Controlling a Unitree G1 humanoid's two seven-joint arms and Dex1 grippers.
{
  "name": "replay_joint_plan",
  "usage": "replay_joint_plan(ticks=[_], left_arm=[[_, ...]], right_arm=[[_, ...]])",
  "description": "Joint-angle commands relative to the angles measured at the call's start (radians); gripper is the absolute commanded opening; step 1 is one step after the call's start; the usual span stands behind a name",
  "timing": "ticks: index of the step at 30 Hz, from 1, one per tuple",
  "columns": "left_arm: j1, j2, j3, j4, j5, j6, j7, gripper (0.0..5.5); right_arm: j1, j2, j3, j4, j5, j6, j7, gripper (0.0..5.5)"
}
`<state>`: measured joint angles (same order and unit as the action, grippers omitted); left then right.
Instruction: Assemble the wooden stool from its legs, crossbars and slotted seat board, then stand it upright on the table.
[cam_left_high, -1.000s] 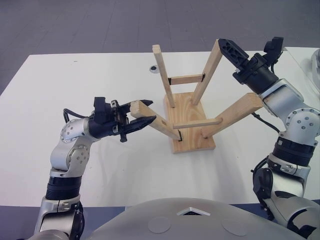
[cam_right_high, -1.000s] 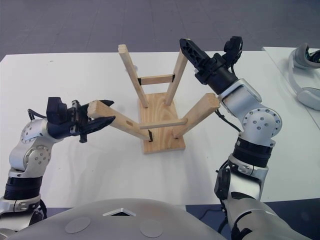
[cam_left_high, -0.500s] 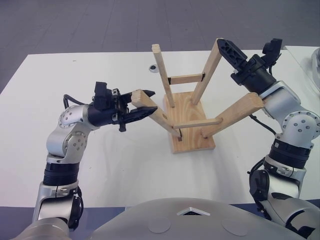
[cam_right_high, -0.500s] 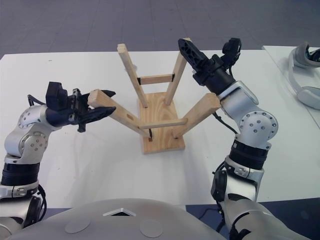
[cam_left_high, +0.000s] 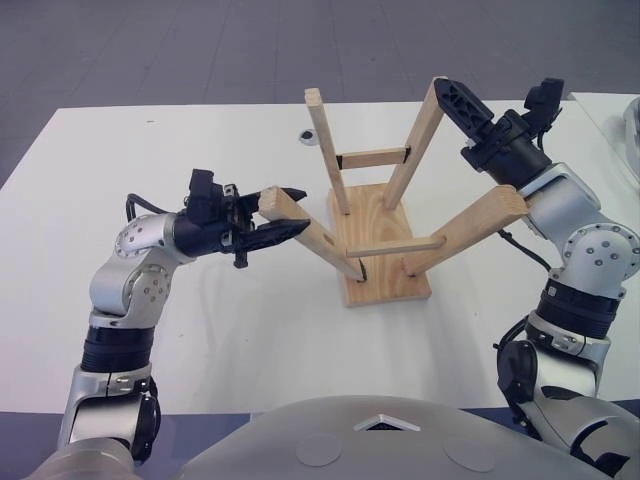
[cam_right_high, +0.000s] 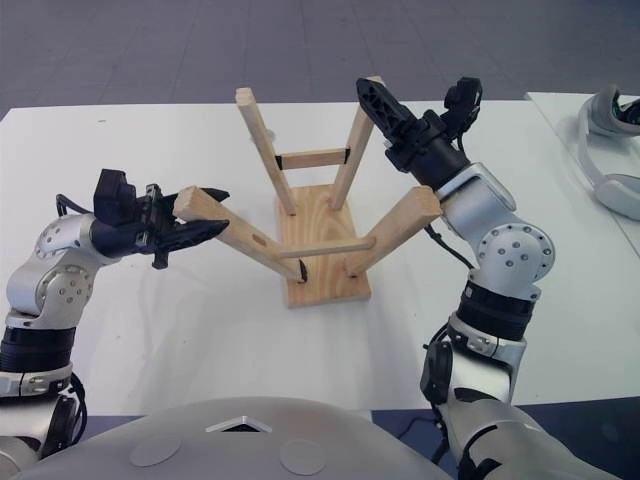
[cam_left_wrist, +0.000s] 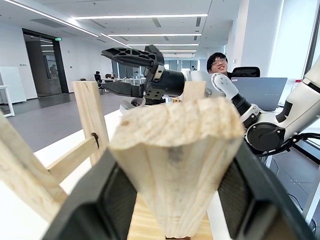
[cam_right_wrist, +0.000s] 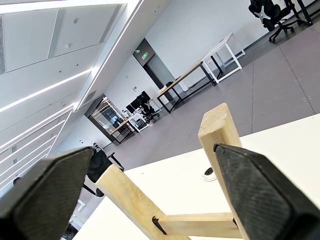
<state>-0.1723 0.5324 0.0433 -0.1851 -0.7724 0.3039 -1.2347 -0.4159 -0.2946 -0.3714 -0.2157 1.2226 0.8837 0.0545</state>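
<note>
- Stool, upside down near the middle of the table: its seat board lies flat on the white top and all four legs splay upward.
- Far crossbar joins the two far legs; the near crossbar runs between the two near ones.
- My left gripper holds the upper end of the near-left leg, jaws pinching the wood from both sides; the left wrist view shows the end grain wedged between the pads.
- My right gripper sits at the top of the far-right leg, jaws spread wide, one finger lying along the leg's outer side.
- Near-right leg leans out towards my right arm; its end sits just under that forearm.
- Far-left leg stands free, no jaws on it.
- Small dark round fitting sits in the table top behind the stool, just beside the far-left leg.
- White headset-like thing lies on a separate table off to my right.
</note>
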Motion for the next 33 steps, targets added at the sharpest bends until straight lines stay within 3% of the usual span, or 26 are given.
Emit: replay_joint_plan(ticks=[1, 13, 22, 33], left_arm=[[-0.049, 0.014, 0.011, 0.032, 0.014, 0.019, 0.005, 2.04], [0.018, 0.035, 0.009, -0.064, -0.024, 0.091, -0.004, 2.04], [-0.020, -0.010, 0.002, -0.014, 0.042, 0.001, 0.019, 2.04], [0.042, 0.064, -0.099, -0.070, 0.133, 0.039, -0.001, 2.04]], right_arm=[[0.011, 0.006, 0.000, -0.014, 0.019, -0.003, -0.017, 4.53], [0.020, 0.001, -0.003, -0.016, 0.027, -0.005, -0.027, 4.53], [0.029, 0.007, 0.015, -0.022, 0.027, -0.014, -0.027, 4.53], [0.038, 0.012, 0.023, -0.028, 0.032, -0.015, -0.038, 4.53]])
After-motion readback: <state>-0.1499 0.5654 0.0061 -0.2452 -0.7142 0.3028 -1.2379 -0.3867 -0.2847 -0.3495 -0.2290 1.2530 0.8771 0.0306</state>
